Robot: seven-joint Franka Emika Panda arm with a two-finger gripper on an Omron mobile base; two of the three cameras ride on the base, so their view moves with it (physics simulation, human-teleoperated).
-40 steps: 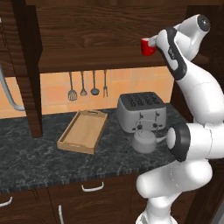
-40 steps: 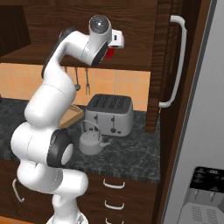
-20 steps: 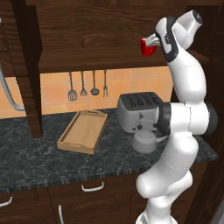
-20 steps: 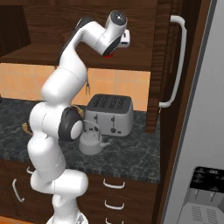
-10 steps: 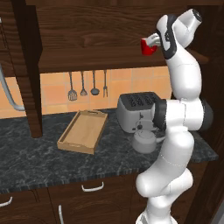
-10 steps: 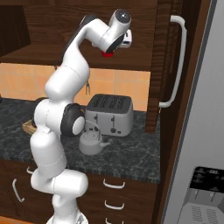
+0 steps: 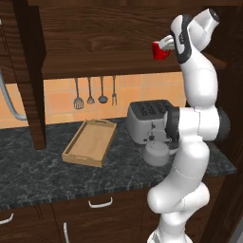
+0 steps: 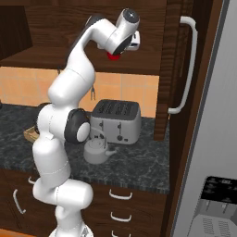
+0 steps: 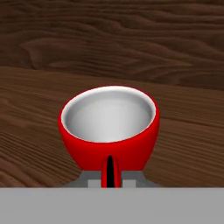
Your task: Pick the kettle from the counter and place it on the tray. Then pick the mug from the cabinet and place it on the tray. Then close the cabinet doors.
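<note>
The red mug [image 9: 109,127] with its white inside stands on the shelf of the open cabinet [image 7: 104,71]. My gripper [image 9: 110,175] is shut on the mug's handle, which shows as a thin red strip between the fingers. From the base, the mug [image 7: 160,51] [image 8: 113,56] sits at the gripper [image 7: 167,44], high on the right. The grey kettle [image 7: 156,153] [image 8: 96,150] rests on the counter [image 7: 38,175] in front of the toaster. The light-wood tray [image 7: 92,140] lies on the counter to the left with nothing in it.
A silver toaster [image 7: 147,121] [image 8: 115,121] stands behind the kettle. Utensils [image 7: 92,92] hang on the tiled wall. Cabinet doors stand open, one at the left [image 7: 31,71] and one at the right [image 8: 171,69] with a silver bar handle [image 8: 187,65]. A fridge [image 8: 213,139] borders the right.
The jaws have gone from wide open to shut on the mug's handle. The arm's elbow turned a little; the mug stays on the shelf.
</note>
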